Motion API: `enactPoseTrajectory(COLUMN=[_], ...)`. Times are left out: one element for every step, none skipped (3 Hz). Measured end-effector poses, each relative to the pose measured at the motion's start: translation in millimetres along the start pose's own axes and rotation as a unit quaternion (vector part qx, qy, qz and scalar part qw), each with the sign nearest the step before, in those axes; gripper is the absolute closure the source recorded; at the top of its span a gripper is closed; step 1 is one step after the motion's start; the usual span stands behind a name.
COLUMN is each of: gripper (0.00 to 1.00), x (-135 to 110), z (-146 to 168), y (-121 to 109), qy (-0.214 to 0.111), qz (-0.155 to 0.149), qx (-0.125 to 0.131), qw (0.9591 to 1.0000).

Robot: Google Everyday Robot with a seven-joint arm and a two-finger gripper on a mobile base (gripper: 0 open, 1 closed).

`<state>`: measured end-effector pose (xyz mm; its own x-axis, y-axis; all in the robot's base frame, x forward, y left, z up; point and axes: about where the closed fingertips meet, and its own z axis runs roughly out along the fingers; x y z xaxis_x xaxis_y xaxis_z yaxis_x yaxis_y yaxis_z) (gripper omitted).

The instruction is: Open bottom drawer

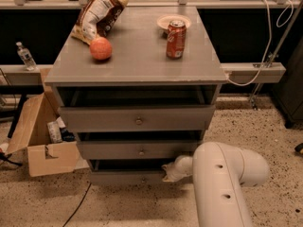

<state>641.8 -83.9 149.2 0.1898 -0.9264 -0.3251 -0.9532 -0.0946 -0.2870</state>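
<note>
Though beside gripper (168,173), bottom drawer (125,178) crosswise.

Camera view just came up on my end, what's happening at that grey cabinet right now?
The robot's white arm comes in from the lower right, and its gripper sits at the top edge of the bottom drawer, just right of its small knob. A dark gap shows above that drawer's front, so it looks partly out. A red can, a round orange object and a snack bag sit on the cabinet top.
</note>
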Motion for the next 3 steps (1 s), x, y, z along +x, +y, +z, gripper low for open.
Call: enactPoseTrajectory(gripper=[0.97, 1.00, 0.85], x=[-1.6, -2.5, -2.5], z=[-4.1, -5.6, -5.6], y=[-1.2, -1.3, -1.3], qy=[0.000, -0.001, -0.001], qz=[0.000, 0.001, 0.001], qx=[0.000, 0.000, 0.000], qw=[1.0000, 1.0000, 1.0000])
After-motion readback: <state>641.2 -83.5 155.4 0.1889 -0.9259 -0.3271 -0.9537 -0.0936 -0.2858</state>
